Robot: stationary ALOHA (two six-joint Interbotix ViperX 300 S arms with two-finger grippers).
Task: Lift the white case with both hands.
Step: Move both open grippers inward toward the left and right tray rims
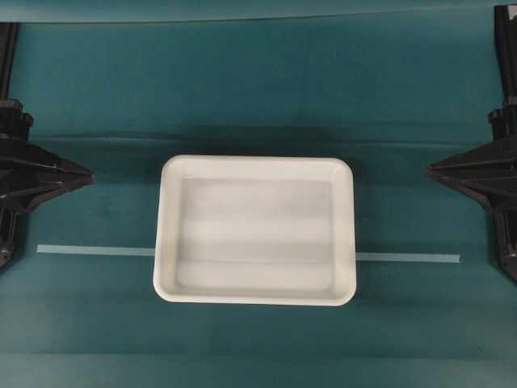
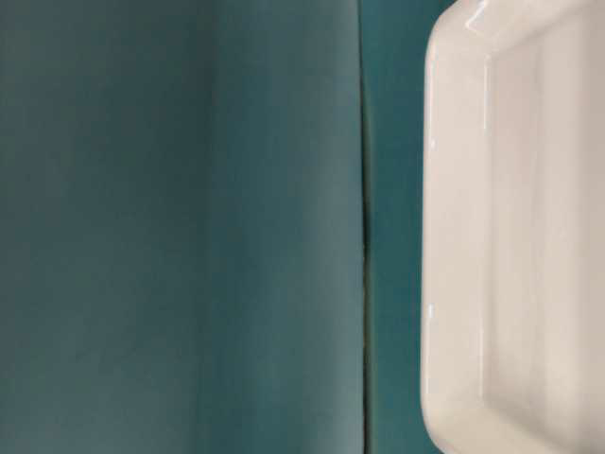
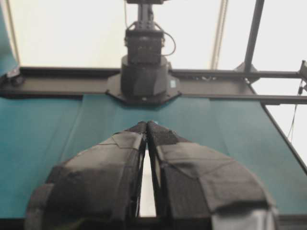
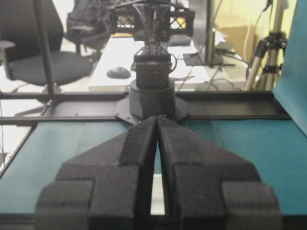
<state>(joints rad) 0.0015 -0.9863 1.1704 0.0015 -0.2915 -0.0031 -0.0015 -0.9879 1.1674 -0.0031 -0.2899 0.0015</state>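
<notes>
The white case [image 1: 255, 230] lies flat and empty on the teal cloth at the middle of the overhead view. Its left part fills the right of the table-level view [image 2: 515, 236]. My left gripper [image 1: 89, 176] is shut and empty at the left edge, well apart from the case and pointing at it. My right gripper [image 1: 430, 170] is shut and empty at the right edge, also apart from the case. In the left wrist view the fingertips of the gripper [image 3: 147, 123] touch, and a sliver of the case [image 3: 147, 191] shows between the fingers. The right wrist view shows the same for its gripper [image 4: 157, 117] and case [image 4: 157, 201].
A pale tape strip [image 1: 97, 250] runs across the cloth under the case. A seam [image 2: 364, 236] crosses the cloth beside the case. Each wrist view shows the opposite arm's base [image 3: 144, 72] [image 4: 152, 91] on a black frame rail at the table's far edge.
</notes>
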